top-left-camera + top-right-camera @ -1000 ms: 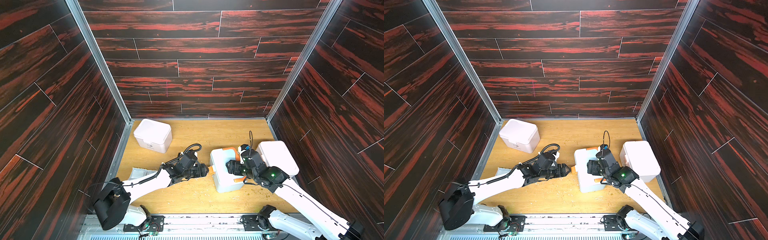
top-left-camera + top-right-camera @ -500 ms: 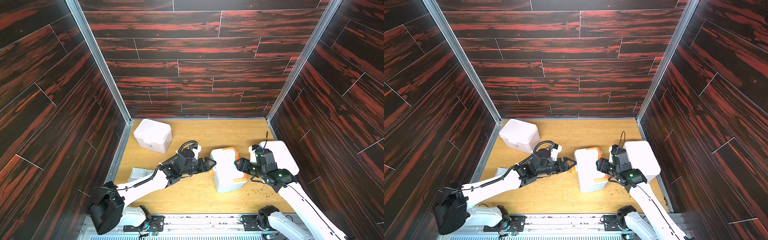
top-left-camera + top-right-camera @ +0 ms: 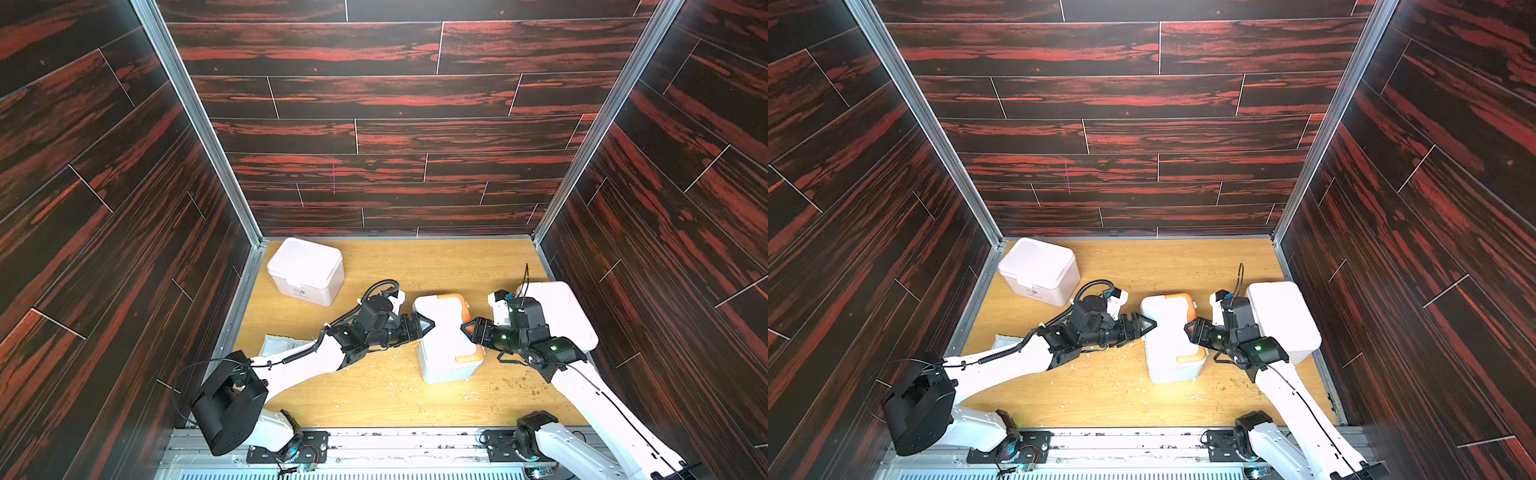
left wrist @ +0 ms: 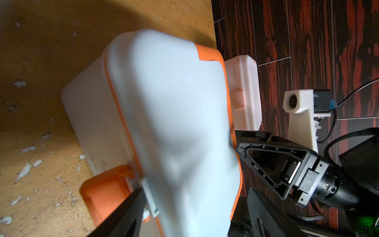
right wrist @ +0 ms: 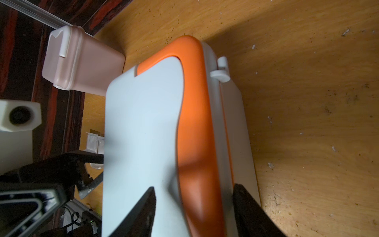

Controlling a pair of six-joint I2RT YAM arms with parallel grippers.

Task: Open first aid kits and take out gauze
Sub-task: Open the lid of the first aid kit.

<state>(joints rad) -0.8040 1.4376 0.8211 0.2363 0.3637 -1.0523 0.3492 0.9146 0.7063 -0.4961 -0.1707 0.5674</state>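
The pale blue-white first aid kit (image 3: 444, 338) (image 3: 1169, 332) with orange trim stands lid down in the middle of the floor, its orange latch (image 4: 102, 195) on the left side. My left gripper (image 3: 424, 325) (image 4: 194, 195) is open, its jaws straddling the kit's left side. From the opposite side my right gripper (image 3: 470, 330) (image 5: 193, 186) is shut on the kit's orange-edged rim, one finger on the lid and one on the wall. Flat white gauze (image 3: 277, 347) (image 5: 95, 141) lies on the floor by the left wall, partly hidden by my left arm.
A pinkish-white first aid kit (image 3: 305, 270) (image 5: 78, 67), lid shut, stands at the back left corner. A white one (image 3: 561, 316) (image 4: 244, 92) sits against the right wall, just behind my right wrist. Crumbs litter the wooden floor (image 3: 374, 390). Dark walls enclose three sides.
My left gripper moved right until its jaws reached the orange-trimmed kit. My right gripper drew back from above the kit to its right side, and its jaws narrowed onto the rim.
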